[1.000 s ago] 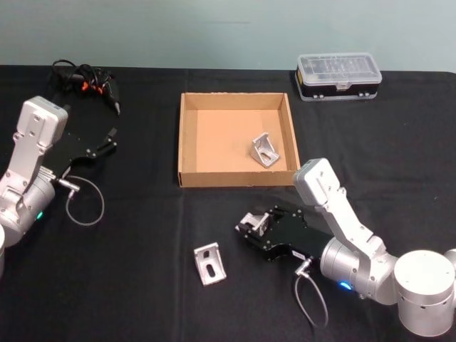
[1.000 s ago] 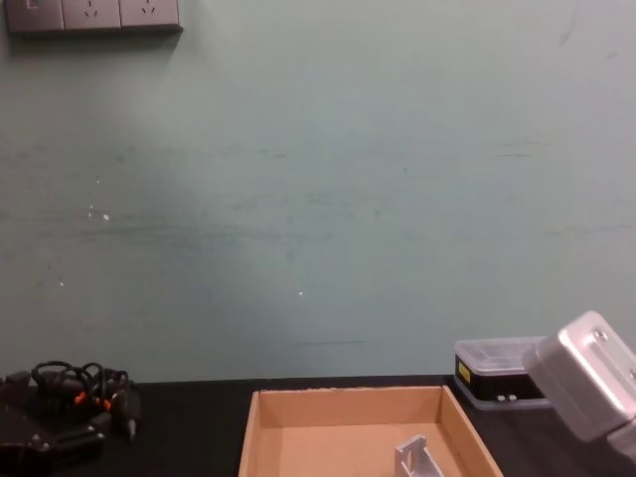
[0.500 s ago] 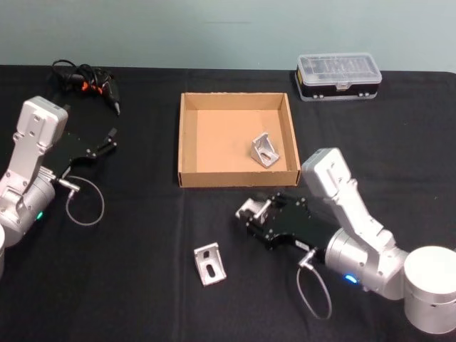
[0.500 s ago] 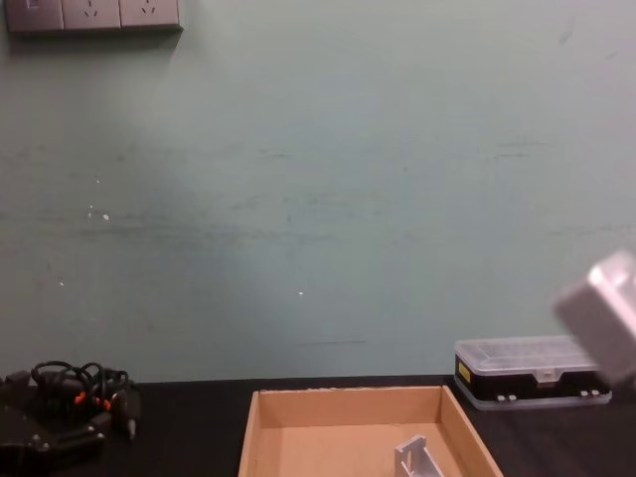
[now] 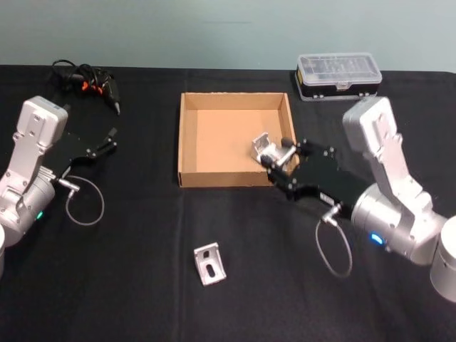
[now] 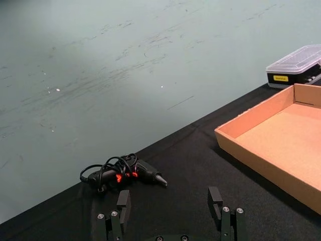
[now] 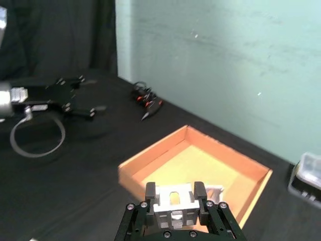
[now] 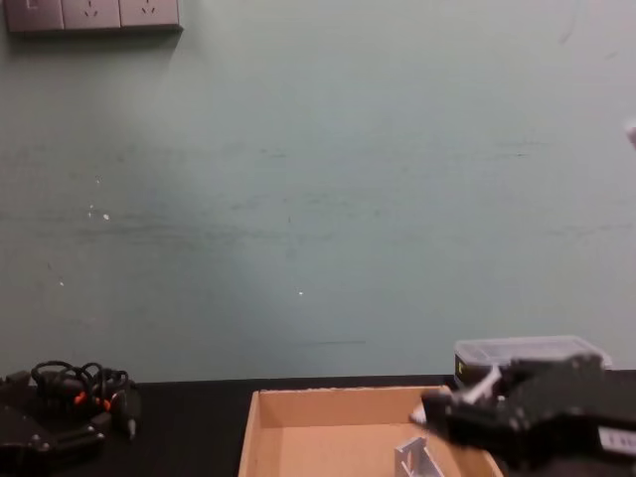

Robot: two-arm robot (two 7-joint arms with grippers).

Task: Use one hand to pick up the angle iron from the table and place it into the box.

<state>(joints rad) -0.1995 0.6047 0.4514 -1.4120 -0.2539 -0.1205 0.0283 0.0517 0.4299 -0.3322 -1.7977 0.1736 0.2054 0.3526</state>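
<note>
My right gripper (image 5: 276, 157) is shut on a silver angle iron (image 7: 174, 206) and holds it above the near right part of the tan cardboard box (image 5: 187, 142). In the chest view this gripper (image 8: 447, 409) hangs over the box (image 8: 248, 437). A second angle iron (image 7: 214, 191) lies inside the box just beyond the held one, also seen low in the chest view as the angle iron (image 8: 417, 457). A third angle iron (image 5: 210, 263) rests on the black table (image 5: 128, 249) in front of the box. My left gripper (image 5: 108, 142) is parked open at the left.
A black plastic case with a clear lid (image 5: 338, 75) stands behind the box on the right. A black tool with coiled cable (image 5: 85, 80) lies at the back left. A grey cable loop (image 5: 85, 199) hangs by the left arm.
My right gripper has lifted the angle iron from the table in front of the box and carried it forward and up, over the box's near right part. The left arm has not moved.
</note>
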